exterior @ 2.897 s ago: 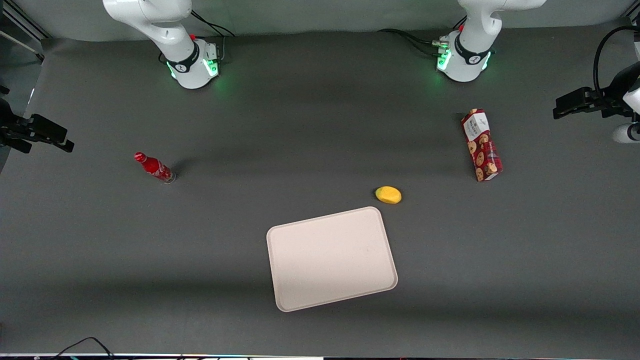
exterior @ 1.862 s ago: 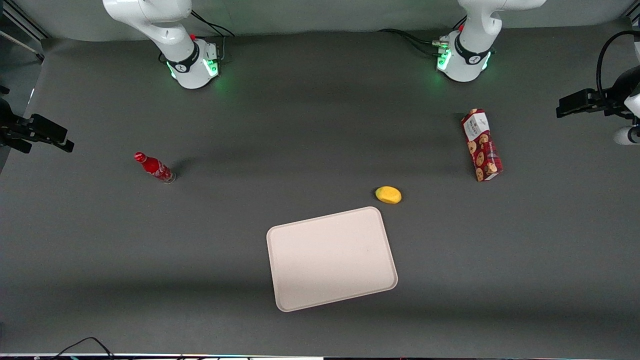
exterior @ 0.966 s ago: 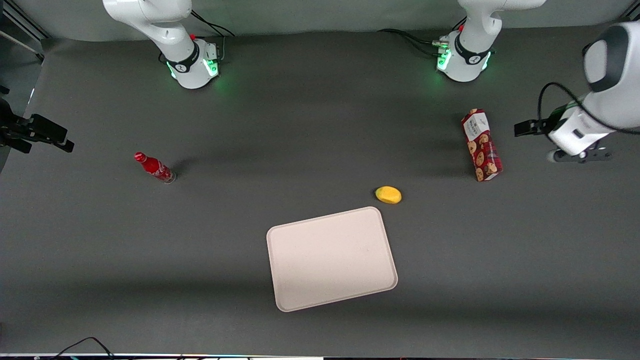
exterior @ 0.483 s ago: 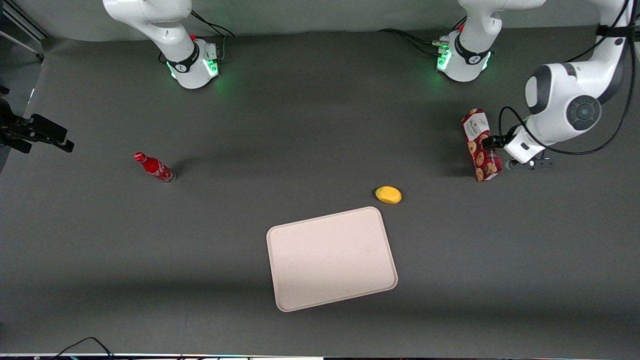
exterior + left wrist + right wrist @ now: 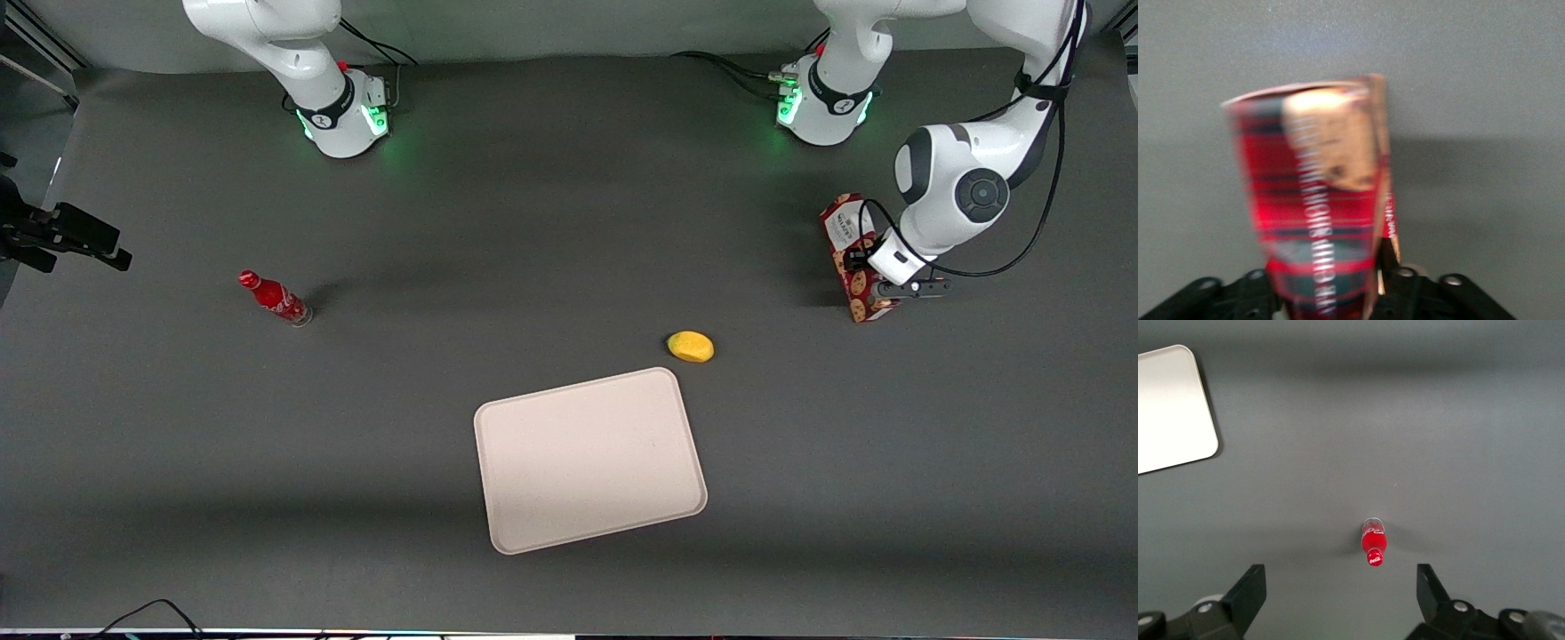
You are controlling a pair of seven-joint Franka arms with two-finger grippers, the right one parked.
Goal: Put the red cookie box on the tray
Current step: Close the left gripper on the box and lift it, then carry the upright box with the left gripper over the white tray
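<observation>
The red cookie box (image 5: 843, 224) lies flat on the dark table toward the working arm's end, its white-labelled end pointing to the arm bases. My left gripper (image 5: 868, 272) is down over the box's middle, open, with a finger on each long side. Up close, the left wrist view shows the blurred tartan carton (image 5: 1318, 193) filling the gap of the gripper (image 5: 1326, 283). The pale beige tray (image 5: 587, 462) lies nearer the front camera, around the table's middle, with nothing on it. Its corner (image 5: 1165, 407) shows in the right wrist view.
A yellow lemon-like object (image 5: 691, 347) rests just off the tray's corner, between tray and box. A small red bottle (image 5: 276, 298) lies toward the parked arm's end, also seen as the bottle (image 5: 1373, 547). Both arm bases (image 5: 822, 102) stand at the table's back edge.
The left arm has swung in from the table's end and come down over the cookie box. Box, tray, yellow object and bottle have not moved.
</observation>
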